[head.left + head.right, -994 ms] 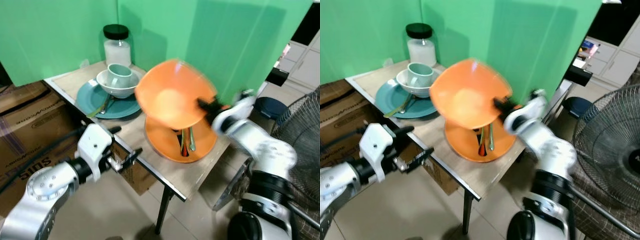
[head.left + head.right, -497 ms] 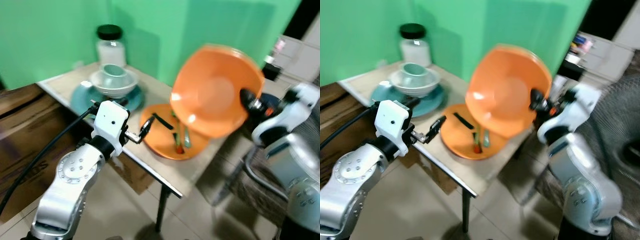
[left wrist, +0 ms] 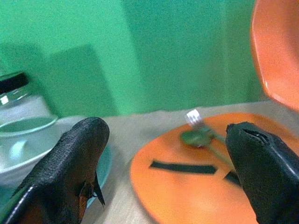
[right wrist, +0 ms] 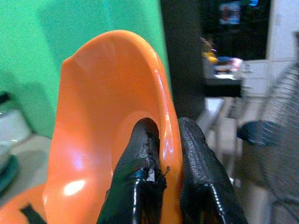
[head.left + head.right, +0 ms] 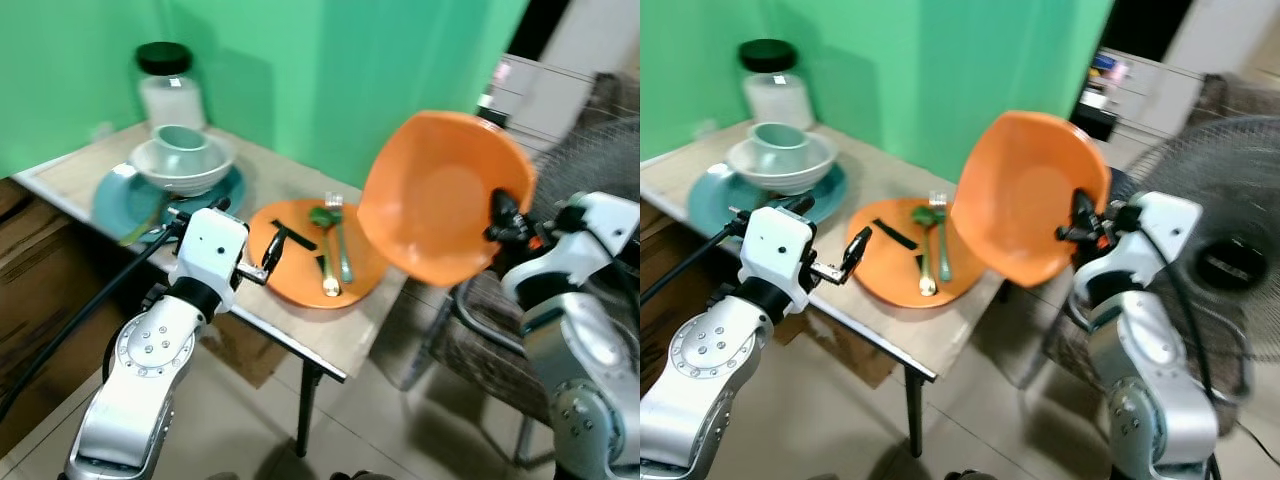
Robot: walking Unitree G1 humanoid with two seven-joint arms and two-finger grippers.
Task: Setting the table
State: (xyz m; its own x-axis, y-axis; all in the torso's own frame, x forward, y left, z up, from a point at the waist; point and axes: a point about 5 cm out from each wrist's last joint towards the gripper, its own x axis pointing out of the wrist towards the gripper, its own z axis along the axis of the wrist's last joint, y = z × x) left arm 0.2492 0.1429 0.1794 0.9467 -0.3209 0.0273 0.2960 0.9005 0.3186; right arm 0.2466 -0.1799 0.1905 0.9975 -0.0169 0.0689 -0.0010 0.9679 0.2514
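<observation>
From the left eye view, the right gripper (image 5: 502, 218) holds an orange bowl (image 5: 440, 195) by its rim, one finger inside and one outside. The bowl is tilted almost on its side, in the air, to the right of the table (image 5: 335, 335) and past its right edge. On the table lies an orange plate (image 5: 300, 265) with a fork (image 5: 338, 240) and a spoon (image 5: 324, 262) on it, and two black strips. Far left on the table is a blue plate (image 5: 115, 200) with a pale bowl (image 5: 180, 165) on it, and a cup (image 5: 178, 140) sits in that bowl. Behind them stands a jar (image 5: 168, 85) with a black lid, in front of a green wall (image 5: 330, 70).

In the right eye view, the left gripper (image 5: 855, 248) is over the near edge of the table, just beside the left rim of the orange plate. A fan (image 5: 1230, 260) stands on the right behind the right arm.

In the left wrist view, the two fingers (image 3: 70, 172) are wide apart and hold nothing. Between them the orange plate shows with the fork and one black strip (image 3: 183, 167).

In the right wrist view, the two fingers (image 4: 138, 186) are closed on the rim of the orange bowl, which stands upright between them.
</observation>
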